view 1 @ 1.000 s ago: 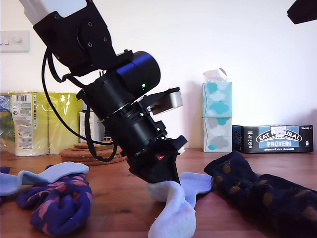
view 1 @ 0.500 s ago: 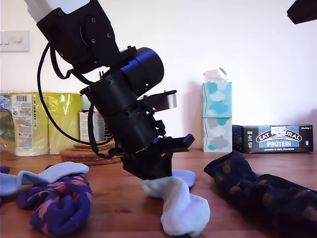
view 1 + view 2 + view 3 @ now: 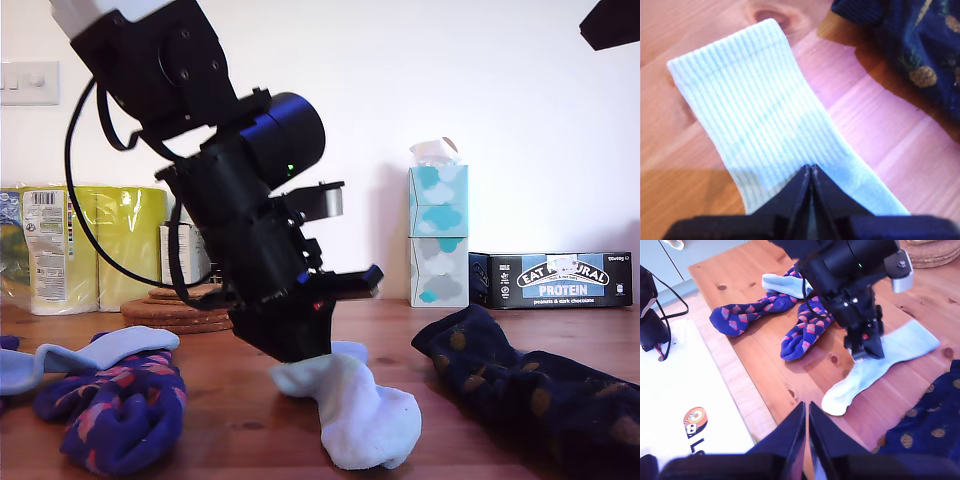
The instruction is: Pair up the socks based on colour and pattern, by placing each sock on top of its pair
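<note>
black arm's gripper (image 3: 300, 352) pressed onto pale blue sock (image 3: 355, 410) mid-table; navy spotted sock (image 3: 530, 385) exterior view's right; purple diamond sock (image 3: 120, 405) left.

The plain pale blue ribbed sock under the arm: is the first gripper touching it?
Touching. In the first wrist view, my first gripper is shut on the plain pale blue ribbed sock, its fingertips pinching the fabric.

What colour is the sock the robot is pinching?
Plain pale blue sock, ribbed, clearest in the first wrist view.
</note>
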